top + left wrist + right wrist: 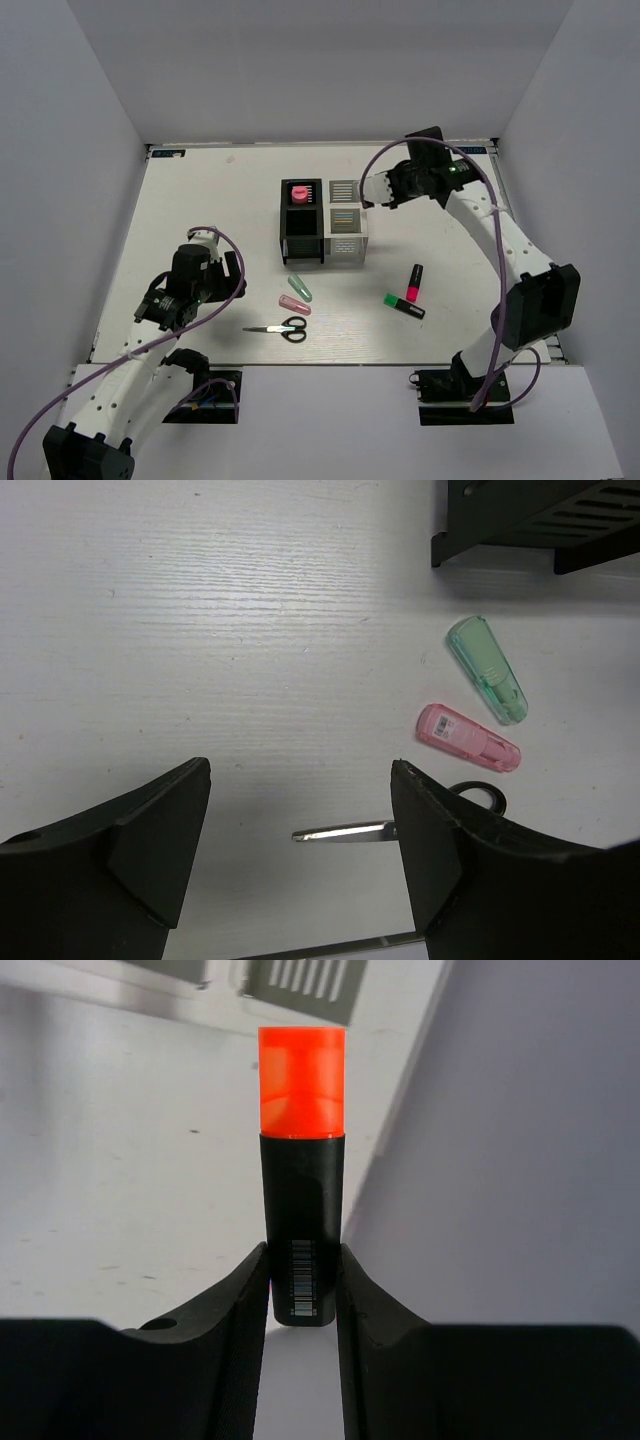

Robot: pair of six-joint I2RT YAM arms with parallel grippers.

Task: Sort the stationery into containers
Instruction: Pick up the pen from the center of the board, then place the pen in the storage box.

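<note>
Highlighter with the orange cap (302, 1160) is pinched by its black barrel between the narrowed jaws of the right gripper (301, 1260), out at the far right of the table (200, 200), just beside the far white container (343, 192). The step in hand looks like delivery. Next, the cap end must come over that box's open top before the jaws let go. The left gripper (300, 780) hangs spread wide and empty at the near left, close to the green capsule (485, 668), pink capsule (467, 738) and scissors (280, 328).
</note>
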